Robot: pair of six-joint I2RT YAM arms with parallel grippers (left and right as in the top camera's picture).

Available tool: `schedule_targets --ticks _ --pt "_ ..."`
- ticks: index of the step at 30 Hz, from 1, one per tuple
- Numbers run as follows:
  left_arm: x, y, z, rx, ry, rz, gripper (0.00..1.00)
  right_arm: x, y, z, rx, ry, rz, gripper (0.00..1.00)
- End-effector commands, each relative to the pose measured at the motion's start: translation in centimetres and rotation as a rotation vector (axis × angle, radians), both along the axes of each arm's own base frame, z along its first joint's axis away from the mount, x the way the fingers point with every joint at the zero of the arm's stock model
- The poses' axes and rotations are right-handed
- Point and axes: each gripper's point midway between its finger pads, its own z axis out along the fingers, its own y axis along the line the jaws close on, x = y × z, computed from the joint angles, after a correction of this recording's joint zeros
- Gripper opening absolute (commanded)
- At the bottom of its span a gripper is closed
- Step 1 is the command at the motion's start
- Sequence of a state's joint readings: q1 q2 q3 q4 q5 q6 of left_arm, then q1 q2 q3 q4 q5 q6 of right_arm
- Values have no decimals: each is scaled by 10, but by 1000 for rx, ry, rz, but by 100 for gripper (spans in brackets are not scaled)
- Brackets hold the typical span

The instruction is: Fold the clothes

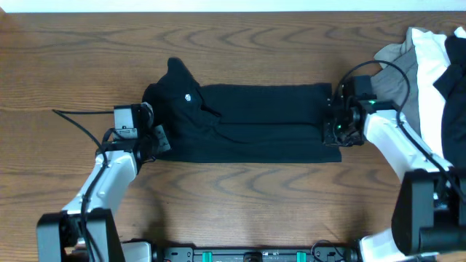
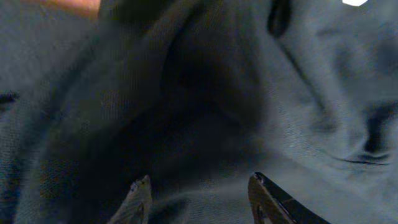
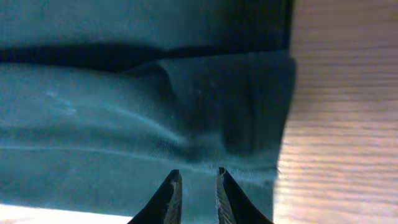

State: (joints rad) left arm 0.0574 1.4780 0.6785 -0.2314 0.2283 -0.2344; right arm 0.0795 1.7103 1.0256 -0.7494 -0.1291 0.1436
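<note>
A large black garment (image 1: 255, 120) lies in a long folded band across the middle of the table, its round white logo (image 1: 189, 95) near the left end. My left gripper (image 1: 156, 138) is at the garment's left end. In the left wrist view its jaws (image 2: 199, 183) are open, with dark fabric (image 2: 205, 93) under and between them. My right gripper (image 1: 338, 132) is at the garment's right end. In the right wrist view its fingers (image 3: 197, 177) are close together on the fabric's (image 3: 124, 118) near edge, and wrinkles run toward them.
A pile of other clothes (image 1: 429, 58), grey, white and black, lies at the back right corner beside my right arm. The bare wooden table (image 1: 240, 196) surrounds the garment and shows in the right wrist view (image 3: 342, 112).
</note>
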Motion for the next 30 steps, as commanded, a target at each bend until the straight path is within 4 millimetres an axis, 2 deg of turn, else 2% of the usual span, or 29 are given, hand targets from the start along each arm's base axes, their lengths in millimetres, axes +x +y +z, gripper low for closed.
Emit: schedule_targets --ticks 1,7,11,12,15,16,25,30 --pt "-5 3 -12 14 49 -4 53 -2 5 -14 4 39 30 19" --pt "-21 2 -30 8 145 -5 53 -11 4 -42 -2 128 29 21" --pt "-23 1 -32 7 156 -5 53 -12 4 -49 -4 143 29 25" --pt "-23 2 -32 8 156 -5 53 -11 4 -47 -3 136 29 24" --pt "-24 1 -32 7 157 -5 53 -6 5 -40 0 105 28 3" --pt "-24 1 -32 7 158 -5 53 -4 5 -35 1 87 29 1" --pt "-27 1 -34 7 167 -5 53 22 6 4 9 -88 28 1" --pt "-28 1 -35 7 169 -5 53 46 -6 22 -48 -211 -54 1"
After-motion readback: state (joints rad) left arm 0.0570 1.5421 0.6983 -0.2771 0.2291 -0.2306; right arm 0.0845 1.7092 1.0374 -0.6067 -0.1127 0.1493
